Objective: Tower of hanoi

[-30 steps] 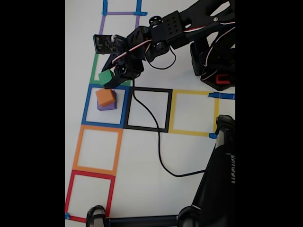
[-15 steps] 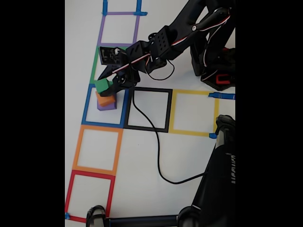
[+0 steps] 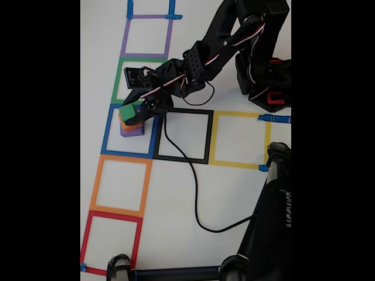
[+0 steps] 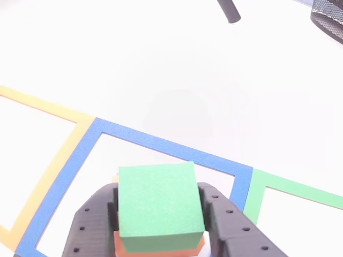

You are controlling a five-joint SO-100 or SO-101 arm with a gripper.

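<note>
In the fixed view a purple cube point(image 3: 132, 131) sits inside the blue tape square, with an orange cube point(image 3: 131, 124) on top of it. A green cube point(image 3: 128, 112) rests on or just above the orange one, and my gripper point(image 3: 131, 112) is shut on it. In the other view the green cube point(image 4: 159, 206) fills the space between my two black fingers point(image 4: 92, 222), and the orange cube point(image 4: 161, 249) shows just beneath it.
Tape squares in purple, green, blue, orange and red run down the left, with a black square point(image 3: 184, 136) and a yellow square point(image 3: 239, 139) to the right. A black cable point(image 3: 193, 187) trails across the table. A black stand point(image 3: 272, 222) rises at the lower right.
My gripper has carried the green cube from the green square's edge down and left onto the orange cube in the blue square.
</note>
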